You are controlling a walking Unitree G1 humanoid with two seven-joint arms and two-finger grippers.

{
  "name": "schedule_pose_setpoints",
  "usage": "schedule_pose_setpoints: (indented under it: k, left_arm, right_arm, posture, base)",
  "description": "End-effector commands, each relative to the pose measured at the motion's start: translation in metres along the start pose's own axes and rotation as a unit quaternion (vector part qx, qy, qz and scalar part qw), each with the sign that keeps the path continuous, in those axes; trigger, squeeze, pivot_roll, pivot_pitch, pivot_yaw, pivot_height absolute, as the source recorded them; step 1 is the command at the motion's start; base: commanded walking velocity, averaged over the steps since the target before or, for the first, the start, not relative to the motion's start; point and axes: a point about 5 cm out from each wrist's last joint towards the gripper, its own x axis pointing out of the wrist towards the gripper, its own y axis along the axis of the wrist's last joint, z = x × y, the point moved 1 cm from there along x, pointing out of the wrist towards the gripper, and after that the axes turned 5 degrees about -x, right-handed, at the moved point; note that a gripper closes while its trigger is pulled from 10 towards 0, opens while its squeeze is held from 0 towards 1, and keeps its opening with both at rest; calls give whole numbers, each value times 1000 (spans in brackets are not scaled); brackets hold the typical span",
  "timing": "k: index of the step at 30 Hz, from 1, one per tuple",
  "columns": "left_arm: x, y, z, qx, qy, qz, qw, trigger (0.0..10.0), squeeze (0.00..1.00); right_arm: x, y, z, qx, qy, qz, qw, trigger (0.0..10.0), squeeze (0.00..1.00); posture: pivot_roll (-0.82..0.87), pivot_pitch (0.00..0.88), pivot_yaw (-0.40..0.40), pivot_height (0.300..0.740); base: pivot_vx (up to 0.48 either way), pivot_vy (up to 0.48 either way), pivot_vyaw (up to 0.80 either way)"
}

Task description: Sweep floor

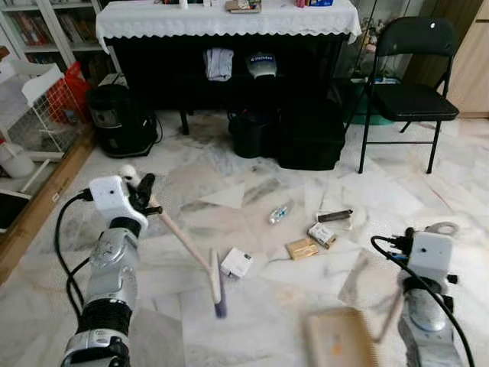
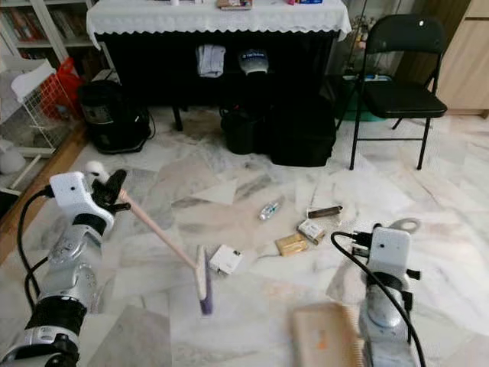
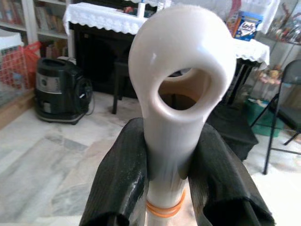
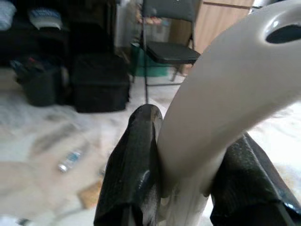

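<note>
Where the marble floor (image 1: pixel 252 306) meets the left wall, a wooden skirting edge (image 1: pixel 38 214) and a white wire rack (image 1: pixel 38 115) hem me in, with a black vacuum (image 1: pixel 118 118) just beyond them. Nearer, my left gripper (image 3: pixel 164 188) is clamped on the pale handle of the broom (image 1: pixel 183 245), both fingers (image 3: pixel 117 183) pressed against the shaft below its hanging loop. Its purple-bristled head rests on the floor just beside a small white box (image 1: pixel 236 262). Past that lie a crushed bottle (image 1: pixel 277 214), a tan packet (image 1: pixel 301 248), another small box (image 1: pixel 322 235) and a dark bar (image 1: pixel 335 216), with open tile around them. At the far edge stand the cloth-covered table (image 1: pixel 229 19) and dark bins (image 1: pixel 306 138). On the right, my right gripper (image 4: pixel 188 183) grips the beige dustpan (image 1: pixel 340 340) by its curved handle, the pan low on the near floor. A black folding chair (image 1: pixel 412 84) stands far right.
</note>
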Motion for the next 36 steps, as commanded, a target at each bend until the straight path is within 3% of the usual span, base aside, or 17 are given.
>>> schedule_pose_setpoints:
  k: [1, 4, 10, 15, 20, 29, 34, 36]
  left_arm:
    - [5, 12, 6, -4, -9, 25, 1000, 10000, 0]
    - [4, 7, 16, -15, -20, 21, 999, 10000, 0]
    - [3, 5, 21, -21, -29, 15, 999, 10000, 0]
    - [5, 6, 22, -27, -34, 13, 999, 10000, 0]
    - [5, 5, 25, -25, -40, 12, 999, 10000, 0]
    - [-7, -5, 22, 69, -49, 17, 996, 10000, 0]
    - [-13, -9, 6, 91, -15, 15, 996, 10000, 0]
    - [-20, -10, -7, 121, 8, 23, 992, 10000, 0]
  right_arm:
    - [6, 15, 2, 7, -2, 40, 999, 10000, 0]
    - [9, 15, -5, 47, 9, 42, 998, 10000, 0]
    - [11, 14, -4, 84, -6, 51, 995, 10000, 0]
    - [14, 26, -9, 99, 21, 93, 990, 10000, 0]
    - [13, 17, -20, 99, 52, 71, 991, 10000, 0]
    - [3, -8, -19, 77, 34, 29, 996, 10000, 0]
    - [-3, -14, -13, 54, 22, 29, 998, 10000, 0]
    - [-8, -17, -6, 38, 14, 31, 999, 10000, 0]
  posture:
    - [-154, 8, 4, 740]
    - [-154, 8, 1, 740]
    - [-153, 8, 5, 740]
    - [-153, 8, 7, 740]
    - [-147, 0, 9, 740]
    - [-141, 0, 7, 740]
    - [-143, 0, 5, 740]
    - [-148, 3, 4, 740]
  base:
    - [0, 0, 0]
    - [0, 0, 0]
    - [0, 0, 0]
    - [0, 0, 0]
    - [0, 0, 0]
    - [0, 0, 0]
    - [0, 0, 0]
    - [0, 0, 0]
